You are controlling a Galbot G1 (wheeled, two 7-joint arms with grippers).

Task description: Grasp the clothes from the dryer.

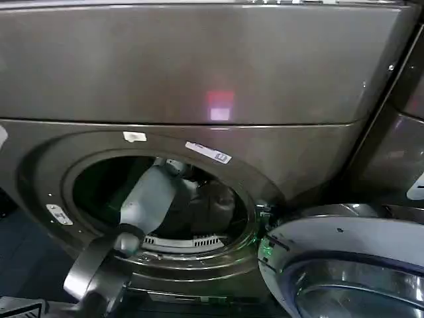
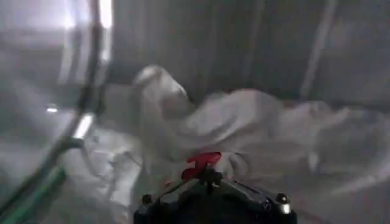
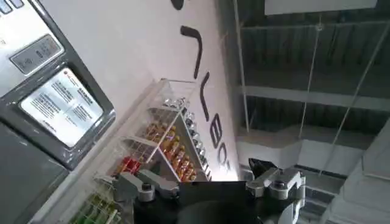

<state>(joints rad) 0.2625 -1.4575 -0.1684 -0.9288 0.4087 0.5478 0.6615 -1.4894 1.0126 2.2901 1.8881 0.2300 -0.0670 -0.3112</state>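
While the left arm (image 1: 147,199) reaches from the lower left through the round opening, its grey forearm crosses the bottom rim of the porthole (image 1: 199,255) and hides part of the drum behind it. Just to the right of this opening the swung-open door (image 1: 344,265) with its pale ring and glass centre stands close to the camera, and a green glow lies on the rim between door and opening. Beyond the door, at the right edge, the neighbouring machine (image 1: 404,132) is partly seen.

From the left wrist camera, the left gripper (image 2: 207,182) sits low inside the drum, and whether its fingers are spread or closed I cannot tell. A small red patch (image 2: 203,161) lies directly in front of it, very near or touching. The clothes (image 2: 231,131), white and light grey, are heaped on the drum floor just beyond the gripper and rise into a fold farther back, against the dark drum wall (image 2: 256,42).

The dryer (image 1: 199,66) shows a wide bronze-brown panel above the opening, with a white sticker (image 1: 209,152) on the rim and a pink reflection higher up.

The right gripper (image 3: 213,189) is held away from the dryer, pointing up toward a white wall, a shelf of coloured bottles (image 3: 164,152) and the ceiling; its fingers stand apart and hold nothing.
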